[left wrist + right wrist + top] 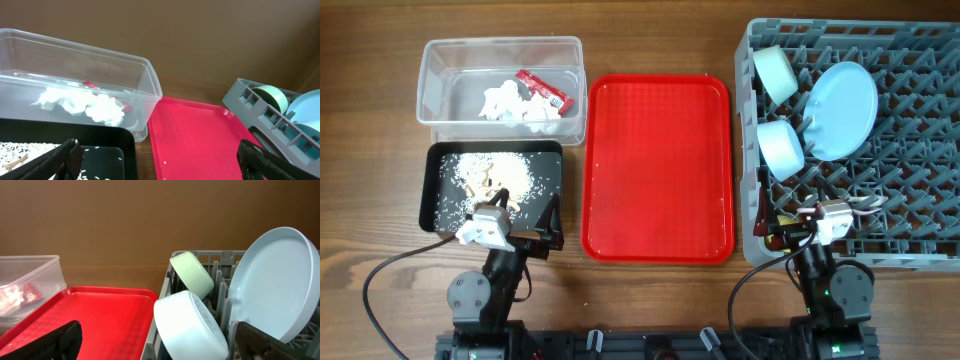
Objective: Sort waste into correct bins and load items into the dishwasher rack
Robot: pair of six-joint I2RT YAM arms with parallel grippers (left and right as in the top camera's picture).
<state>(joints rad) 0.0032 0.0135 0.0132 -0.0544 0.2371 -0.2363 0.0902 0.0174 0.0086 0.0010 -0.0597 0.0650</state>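
Wooden table point(360, 180), red tray point(657, 170) between black tray point(428, 190) and grey rack point(920, 200)

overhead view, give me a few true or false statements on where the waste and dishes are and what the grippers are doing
1. The tissue lies in the tub. True.
2. The plate lies on the red tray. False: it stands on edge in the rack.
3. The scraps are in the black tray. True.
4. The wrapper lies on the table. False: it is in the tub, beside the tissue.
5. The left gripper and the right gripper are shut. False: both are open and hold nothing.
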